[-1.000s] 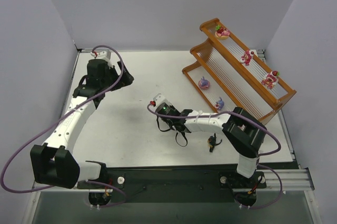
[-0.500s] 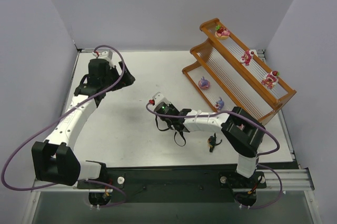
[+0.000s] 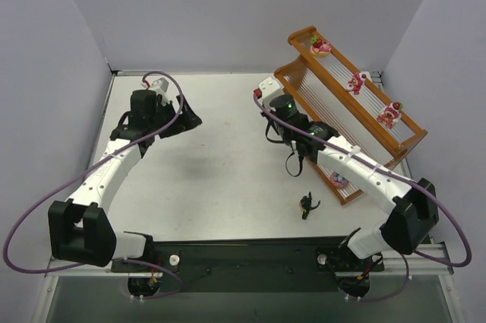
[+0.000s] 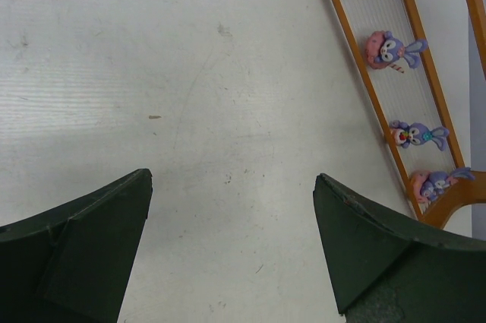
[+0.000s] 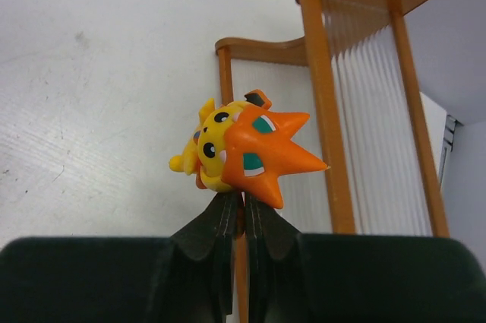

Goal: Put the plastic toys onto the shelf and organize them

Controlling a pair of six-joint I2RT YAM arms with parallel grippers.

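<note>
The orange-brown stepped shelf (image 3: 304, 36) stands at the far right. Three pink-red toys (image 3: 356, 81) sit on its top tier. Three purple toys (image 4: 391, 49) sit on the bottom tier; in the top view only one (image 3: 339, 179) shows past my right arm. My right gripper (image 5: 243, 197) is shut on an orange and yellow toy (image 5: 243, 152), held in the air at the shelf's left end (image 5: 315, 72). In the top view this gripper (image 3: 281, 114) hides the toy. A black winged toy (image 3: 307, 204) lies on the table. My left gripper (image 4: 231, 178) is open and empty above the table (image 3: 190, 119).
The white tabletop (image 3: 213, 178) is bounded by grey walls at the back and both sides. My right forearm (image 3: 357, 167) stretches across the front of the shelf's bottom tier. A black cable loop (image 3: 292, 163) hangs under it.
My right arm has swung from the table's middle up and right to the shelf's left end, carrying the orange toy. My left gripper has edged slightly right.
</note>
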